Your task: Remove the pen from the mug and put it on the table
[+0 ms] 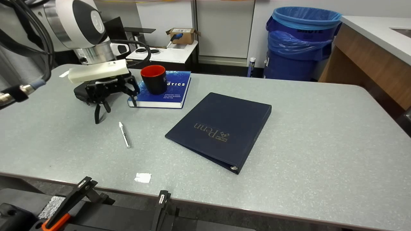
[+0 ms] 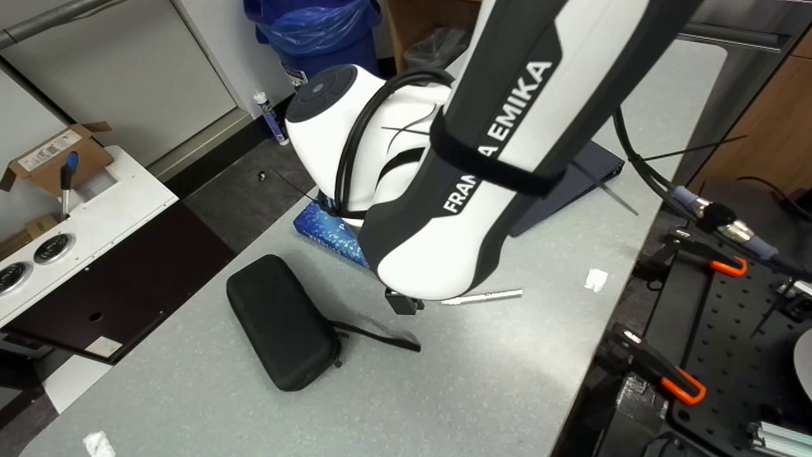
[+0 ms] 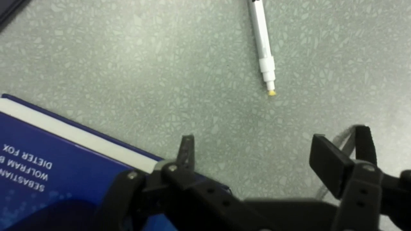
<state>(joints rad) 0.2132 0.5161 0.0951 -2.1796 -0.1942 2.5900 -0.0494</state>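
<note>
"Where is the mug (image 1: 154, 81) seen?"

"In an exterior view it is set on the book (image 1: 160, 104), toward the back of the surface (image 1: 321, 134)."

"And the pen (image 1: 124, 134)?"

"It is laid on the surface, in front of the book, left of the binder (image 1: 218, 122); before the pen, nearer the front, a patch (image 1: 143, 177) is found."

"The claw (image 3: 253, 150)?"

"It is held above the surface; in the wrist view the book is seen at left, the strap (image 3: 365, 144) of the case (image 2: 279, 317) at right."

"And the bin (image 1: 289, 67)?"

"It is stationed behind the surface."
</note>
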